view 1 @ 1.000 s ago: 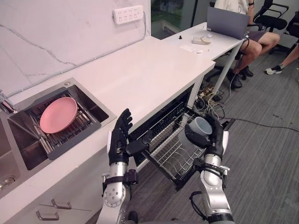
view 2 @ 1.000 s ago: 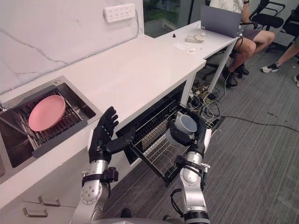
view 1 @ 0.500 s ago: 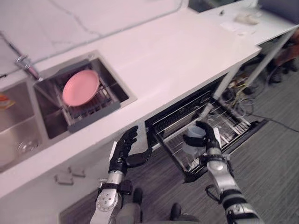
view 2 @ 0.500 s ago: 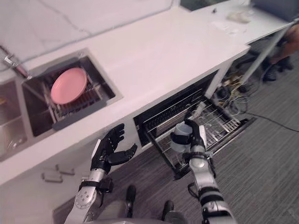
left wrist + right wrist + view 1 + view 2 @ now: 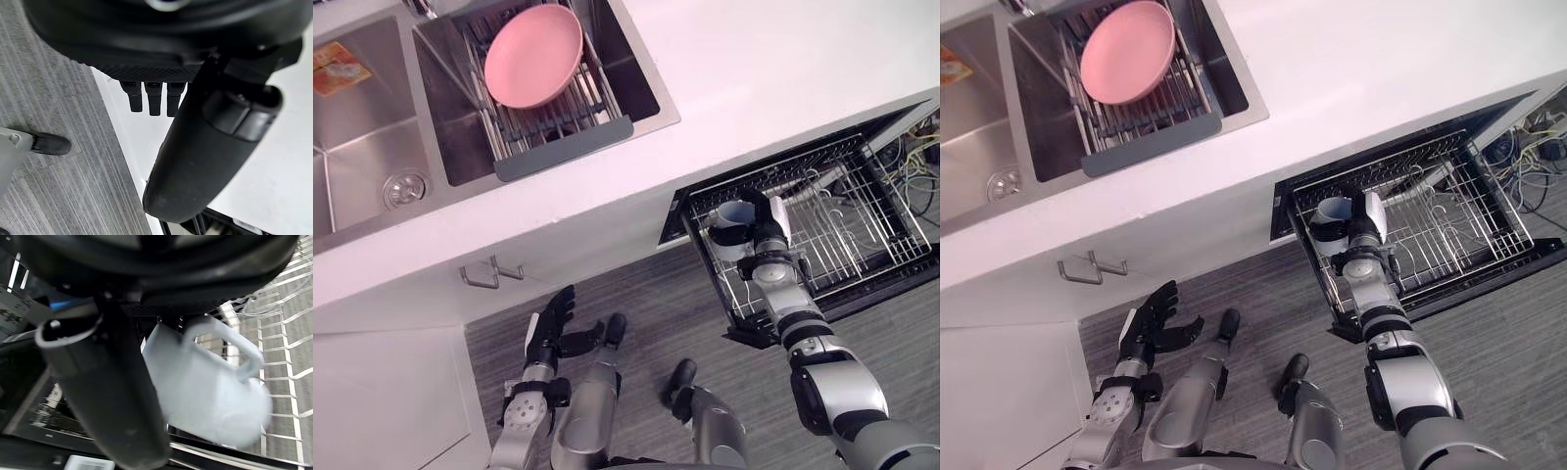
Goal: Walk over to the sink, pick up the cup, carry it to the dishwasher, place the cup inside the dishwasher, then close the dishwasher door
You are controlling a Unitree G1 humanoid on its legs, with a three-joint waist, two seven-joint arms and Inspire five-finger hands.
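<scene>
**Item: pale cup, held over the open dishwasher**

Cup: carried upright above the dishwasher, over the corner of the pulled-out wire rack that lies towards the sink. Its handle is seen in the right wrist view. Whether its base touches the rack cannot be told.

Right hand: reached out over that same corner of the dishwasher. The fingers are curled round the cup's far side and the thumb is laid along its near side, so the cup is gripped between them.

Left hand: held low over the grey floor, well apart from the dishwasher on its sink side. The fingers are kept straight, the thumb is spread away from them, and nothing is held.

Sink: set into the white counter, well to the left of the dishwasher. A drainer is fitted across its nearer basin, and a pink plate is laid in the drainer.
</scene>
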